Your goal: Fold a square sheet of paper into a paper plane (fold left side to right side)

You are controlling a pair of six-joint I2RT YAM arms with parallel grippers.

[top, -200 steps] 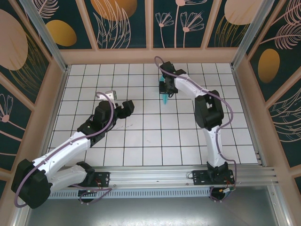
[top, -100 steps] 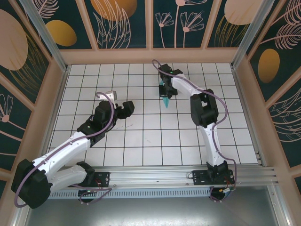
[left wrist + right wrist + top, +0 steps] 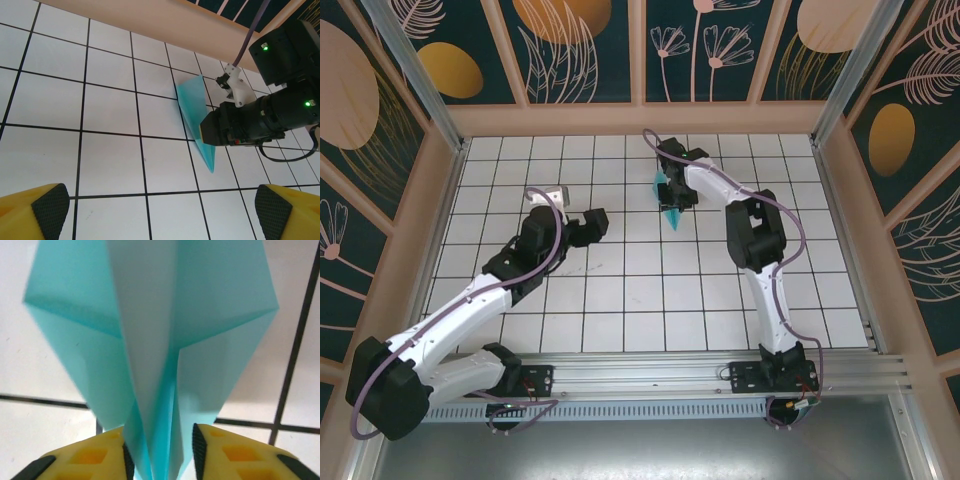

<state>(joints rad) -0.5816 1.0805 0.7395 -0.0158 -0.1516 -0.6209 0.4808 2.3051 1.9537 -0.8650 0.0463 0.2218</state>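
Turquoise paper plane — creased — sits between parted jaws of right gripper.

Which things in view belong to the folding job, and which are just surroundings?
Job: paper plane; right gripper, fingers flanking it.
Just there: white grid tiles; patterned wall panels; left gripper, open, away from it.

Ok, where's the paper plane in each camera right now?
Top external: the paper plane is at the far centre of the table, at the right gripper.
Left wrist: right of centre, partly hidden by that gripper.
Right wrist: upper middle, close up.
Shared landmark: the right gripper straddling it.
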